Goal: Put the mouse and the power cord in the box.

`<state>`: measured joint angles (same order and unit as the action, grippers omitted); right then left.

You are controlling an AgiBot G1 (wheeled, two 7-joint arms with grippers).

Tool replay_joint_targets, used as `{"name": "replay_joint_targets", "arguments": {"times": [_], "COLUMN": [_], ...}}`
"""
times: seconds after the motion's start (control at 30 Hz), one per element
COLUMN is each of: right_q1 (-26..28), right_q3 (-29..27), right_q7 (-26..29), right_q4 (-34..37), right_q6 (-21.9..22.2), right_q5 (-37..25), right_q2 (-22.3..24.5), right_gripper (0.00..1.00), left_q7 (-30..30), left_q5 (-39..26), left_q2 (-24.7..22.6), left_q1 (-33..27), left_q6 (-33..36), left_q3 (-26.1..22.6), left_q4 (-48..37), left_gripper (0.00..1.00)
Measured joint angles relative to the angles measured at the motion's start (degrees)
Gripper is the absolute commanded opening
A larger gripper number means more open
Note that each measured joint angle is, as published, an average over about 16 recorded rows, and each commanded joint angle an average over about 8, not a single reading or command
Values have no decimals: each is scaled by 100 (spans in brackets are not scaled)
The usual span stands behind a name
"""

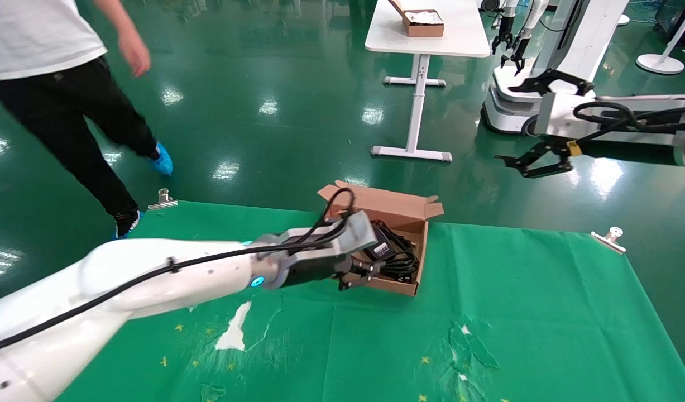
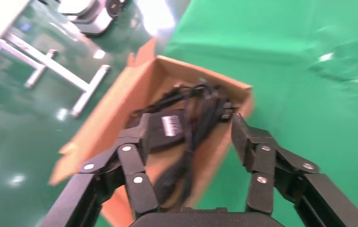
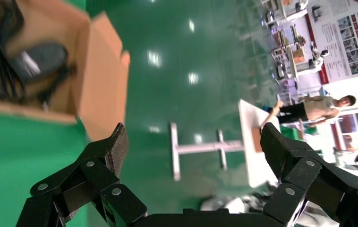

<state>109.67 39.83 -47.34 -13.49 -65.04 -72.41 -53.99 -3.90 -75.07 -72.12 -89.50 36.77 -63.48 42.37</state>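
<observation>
Box at frame centre holds cord, its white label unreadable; left gripper at the box's near edge, jaws partly open, empty; right gripper upper right, jaws wide, empty.

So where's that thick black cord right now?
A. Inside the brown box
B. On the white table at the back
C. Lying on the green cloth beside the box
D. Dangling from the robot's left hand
A: the power cord lies coiled inside the box, and the left hand sits open at the box's near edge, holding nothing, as the left wrist view also shows.
</observation>
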Motion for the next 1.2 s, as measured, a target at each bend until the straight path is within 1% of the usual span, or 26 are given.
{"name": "replay_joint_targets", "arguments": {"times": [1.2], "right_q1": [-3404], "right_q3": [-1685], "right_q7": [4111], "right_q4": [-4252], "right_q6": [-1462], "right_q5": [2162], "right_q2": [1342], "right_gripper": [100], "left_q7": [-493], "left_q5": [2391], "left_q2": [2671], "left_q1": [2011], "left_q6": [3522], "left_q3": [3417], "left_q4": [2247], "left_gripper": [100]}}
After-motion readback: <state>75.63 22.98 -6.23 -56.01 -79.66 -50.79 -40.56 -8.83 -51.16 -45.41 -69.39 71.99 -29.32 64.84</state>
